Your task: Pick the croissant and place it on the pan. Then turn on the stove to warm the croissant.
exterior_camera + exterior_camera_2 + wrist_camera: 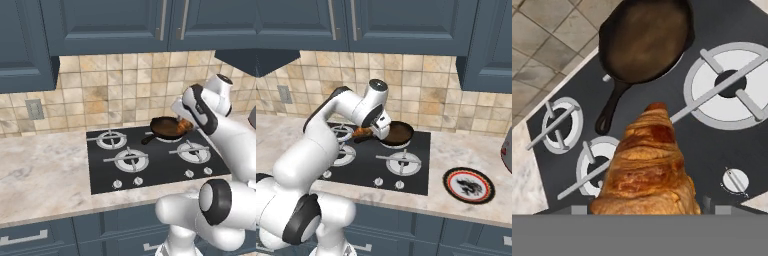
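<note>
- Hand view: our jaws hold the croissant (648,170) by its fat middle, up beside the pan (644,42).
- We think it is light, soft and crumbly, so squeeze gently.

croissant (648,170): large in the foreground, held at the claw, tip pointing up-frame toward the pan | pan (644,42): empty, dark, handle running down-left, on the stove (712,145) | burners: one ringed at right, two at left | knob (735,180): silver, lower right | tiled wall: upper left
</note>
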Motion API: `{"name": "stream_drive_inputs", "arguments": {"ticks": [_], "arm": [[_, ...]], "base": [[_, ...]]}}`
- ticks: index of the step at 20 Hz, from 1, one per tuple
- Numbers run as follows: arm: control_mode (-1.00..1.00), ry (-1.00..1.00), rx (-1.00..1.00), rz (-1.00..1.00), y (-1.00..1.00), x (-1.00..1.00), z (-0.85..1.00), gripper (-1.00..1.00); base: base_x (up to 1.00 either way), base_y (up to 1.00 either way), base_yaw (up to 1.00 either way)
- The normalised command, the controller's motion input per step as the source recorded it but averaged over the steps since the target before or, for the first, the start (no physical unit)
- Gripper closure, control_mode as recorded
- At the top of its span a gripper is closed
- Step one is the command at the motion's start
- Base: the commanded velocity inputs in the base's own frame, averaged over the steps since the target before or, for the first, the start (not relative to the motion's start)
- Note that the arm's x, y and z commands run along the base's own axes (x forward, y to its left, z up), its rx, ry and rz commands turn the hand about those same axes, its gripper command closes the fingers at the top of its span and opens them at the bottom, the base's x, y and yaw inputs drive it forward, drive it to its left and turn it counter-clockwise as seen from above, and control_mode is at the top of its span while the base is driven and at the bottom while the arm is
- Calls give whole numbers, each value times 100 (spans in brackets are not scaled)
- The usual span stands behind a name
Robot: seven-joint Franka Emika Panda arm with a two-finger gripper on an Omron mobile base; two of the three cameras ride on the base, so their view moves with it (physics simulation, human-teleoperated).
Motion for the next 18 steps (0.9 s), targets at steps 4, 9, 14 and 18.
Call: {"name": "stream_drive_inputs", "arguments": {"ticks": [4, 9, 14, 18], "arm": [[-100, 0, 0, 6, 0, 39, -4, 100], [-100, 0, 0, 2, 0, 28, -9, 100], [-100, 0, -1, 0, 0, 20, -18, 100], [-100, 1, -2, 0, 0, 26, -22, 100]], "base": [[0, 0, 0], [0, 0, 0], [0, 0, 0], [0, 0, 0]]}}
